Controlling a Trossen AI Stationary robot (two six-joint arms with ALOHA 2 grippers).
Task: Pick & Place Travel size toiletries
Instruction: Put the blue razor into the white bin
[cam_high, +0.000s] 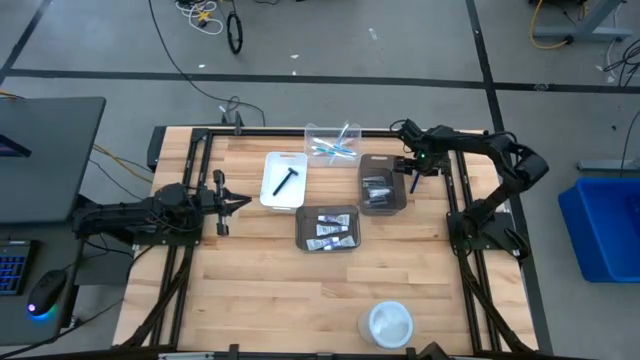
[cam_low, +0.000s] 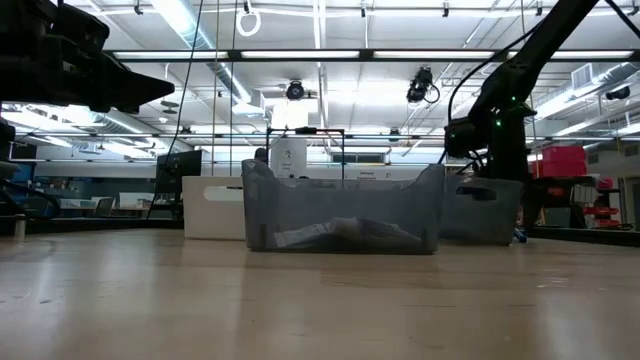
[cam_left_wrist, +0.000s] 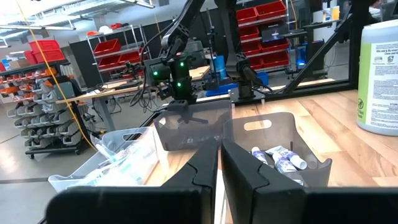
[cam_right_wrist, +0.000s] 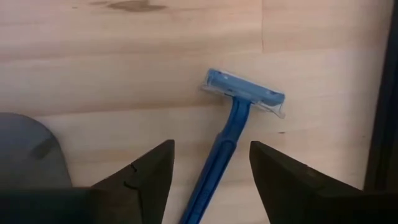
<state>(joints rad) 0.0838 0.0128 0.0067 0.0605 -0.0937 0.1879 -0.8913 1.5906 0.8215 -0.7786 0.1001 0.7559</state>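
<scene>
A blue razor (cam_right_wrist: 233, 134) lies flat on the wooden table, its head away from my right gripper (cam_right_wrist: 211, 183). That gripper points down and is open, one finger on either side of the razor's handle without touching it. It hangs just right of a dark grey bin (cam_high: 382, 186). A white bin (cam_high: 283, 180) holds a black razor (cam_high: 287, 180). Blue toothbrushes lie in a clear bin (cam_high: 333, 145), and small toothpaste tubes in another dark bin (cam_high: 327, 228). My left gripper (cam_high: 237, 203) waits shut at the table's left.
A tall white canister (cam_high: 390, 322) stands near the front edge. A rounded corner of the dark grey bin (cam_right_wrist: 25, 149) lies close beside my right gripper's finger. A black frame rail (cam_right_wrist: 382, 93) runs along the other side. Bare wood lies in front of the bins.
</scene>
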